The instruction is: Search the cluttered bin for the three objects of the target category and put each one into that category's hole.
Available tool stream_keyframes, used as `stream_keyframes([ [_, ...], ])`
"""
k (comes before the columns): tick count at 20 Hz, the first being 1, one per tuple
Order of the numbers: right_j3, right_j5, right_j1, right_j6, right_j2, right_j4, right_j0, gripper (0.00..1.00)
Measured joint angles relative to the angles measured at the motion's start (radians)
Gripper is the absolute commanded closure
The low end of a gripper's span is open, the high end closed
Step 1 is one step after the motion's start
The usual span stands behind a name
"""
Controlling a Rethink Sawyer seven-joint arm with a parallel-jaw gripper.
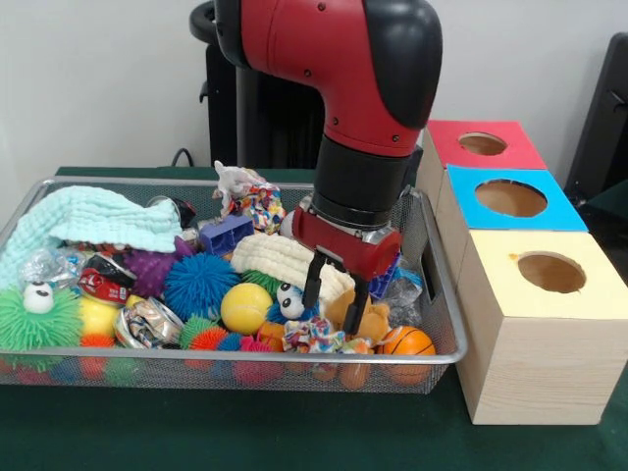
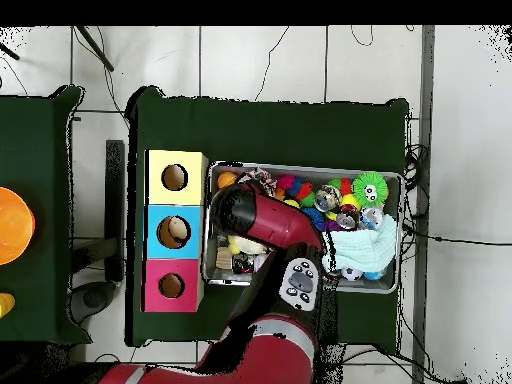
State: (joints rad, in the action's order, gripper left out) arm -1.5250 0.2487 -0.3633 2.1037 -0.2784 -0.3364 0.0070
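The bin (image 1: 196, 354), a silver wire-mesh basket full of mixed toys, sits left of three wooden boxes. It also shows in the overhead view (image 2: 401, 250). The hole (image 1: 482, 144) is in the red-topped box, the farthest box from the camera, and also shows in the overhead view (image 2: 171, 286). My gripper (image 1: 336, 292) is open and empty. It hangs low inside the bin's right part, just above a tan plush toy (image 1: 371, 320) and a cream knitted cloth (image 1: 280, 260). In the overhead view the arm (image 2: 262, 220) hides the gripper.
The blue-topped box's hole (image 1: 510, 198) and the yellow-topped box's hole (image 1: 551, 272) lie nearer the camera. The bin holds a yellow ball (image 1: 245, 307), a blue spiky ball (image 1: 199, 285), a small basketball (image 1: 406, 342), a mint towel (image 1: 98, 218), a crushed can (image 1: 147, 324) and a green spiky toy (image 1: 39, 319).
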Motion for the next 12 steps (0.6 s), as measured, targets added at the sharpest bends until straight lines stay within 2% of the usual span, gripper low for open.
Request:
stream_keyframes([
  [12, 0.0, 0.015, 0.022, 0.0, -0.054, -0.056, 0.073, 0.0],
])
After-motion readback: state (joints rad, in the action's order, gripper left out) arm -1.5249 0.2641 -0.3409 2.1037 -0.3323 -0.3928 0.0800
